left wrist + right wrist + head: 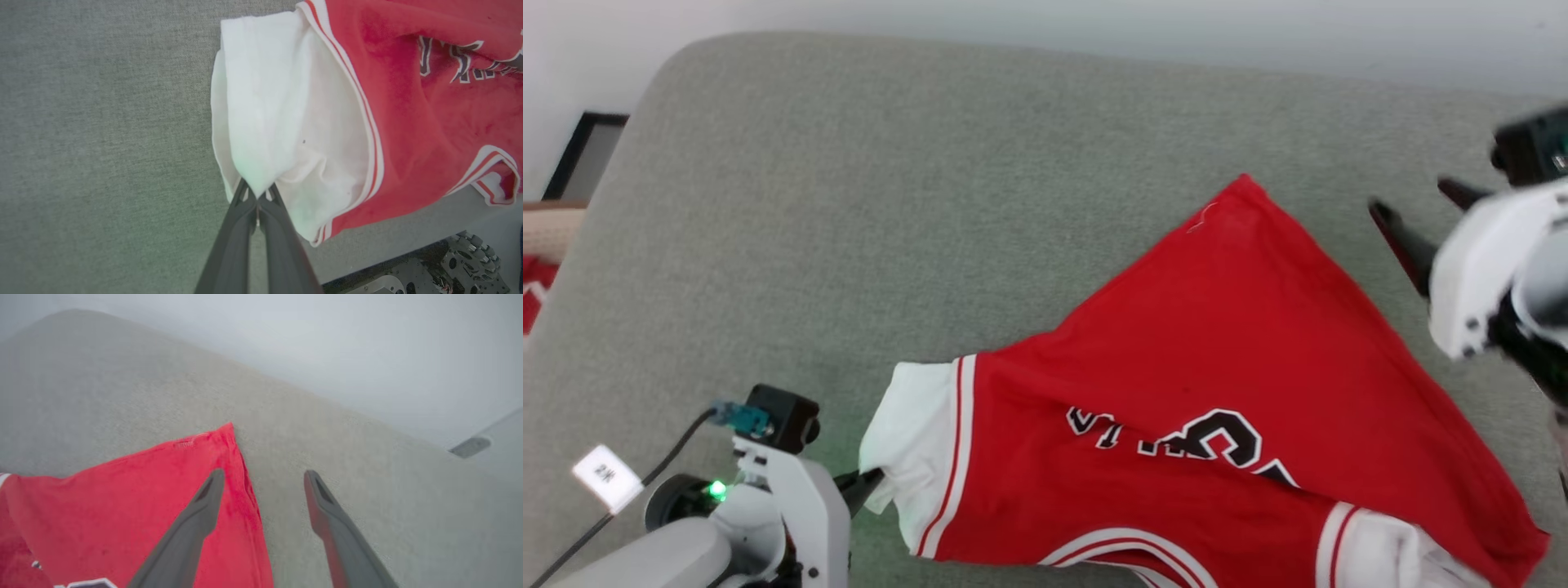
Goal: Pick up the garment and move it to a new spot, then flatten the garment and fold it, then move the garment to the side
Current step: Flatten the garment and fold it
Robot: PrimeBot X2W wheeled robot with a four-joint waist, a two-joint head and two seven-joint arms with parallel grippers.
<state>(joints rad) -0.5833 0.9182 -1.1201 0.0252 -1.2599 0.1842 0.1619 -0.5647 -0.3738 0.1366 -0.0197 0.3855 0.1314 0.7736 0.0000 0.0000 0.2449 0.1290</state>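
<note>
The jersey lies on the grey worktop, at the near right part of it. It is not flat yet. It lies crooked, with one red corner pointing to the far side and the black letters running off toward the near edge. The near right sleeve is bunched up.

Your left fingers are shut tight on the edge of the white left sleeve. The cloth puckers where they pinch it.

Your right fingers are apart and hold nothing. They hang above the worktop, just beside the far red corner. From the right wrist, one finger is over the red edge and the other is over bare grey.

Far off at the left edge there is another red and white cloth by a beige basket. Leave those alone.

I think you are at the flattening step. The folding is not begun. Next, I would bring the right fingers down on the red edge by that corner and close them on it. Then pull both arms gently apart so the cloth spreads smooth. Make sure you pinch the cloth and not the worktop cover.
</note>
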